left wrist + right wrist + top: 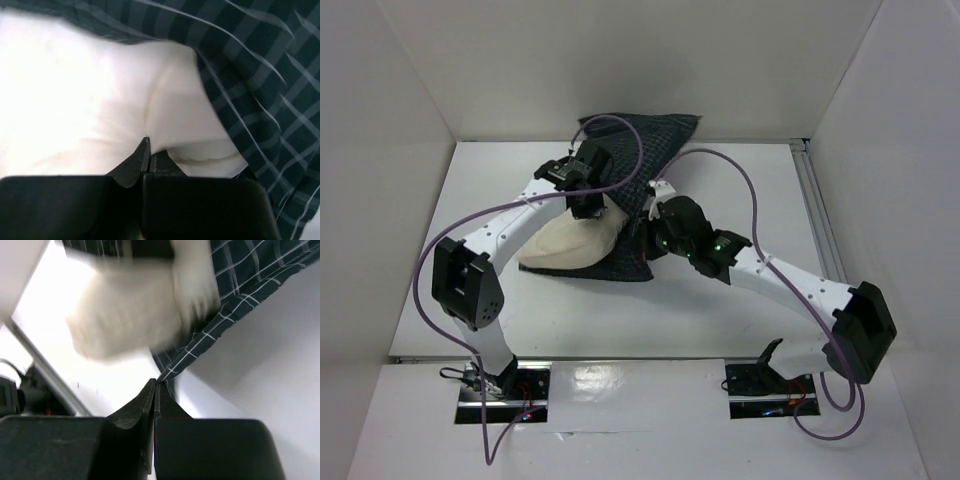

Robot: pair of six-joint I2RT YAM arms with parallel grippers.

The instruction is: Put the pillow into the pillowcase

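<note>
The pillow [570, 245] lies on the white desk [740, 300], left of centre. Its near and left part is bare, and its far right end is tucked under the dark checked pillowcase [655, 140]. The pillowcase runs from the back wall of the enclosure down across the middle of the desk, bunched and raised where the two arms meet over it.

The left end effector [148, 152] sits right on the pillow with its fingers pressed together. A crease of cream fabric runs up from the tips, so it looks pinched on a fold of the pillow just beside the pillowcase opening. The right end effector [155, 390] is also closed tight. A corner of the pillowcase's hem comes down straight into its tips, and the cloth hangs up off the desk from there. In that view the pillow is a pale blur behind the lifted cloth.
</note>
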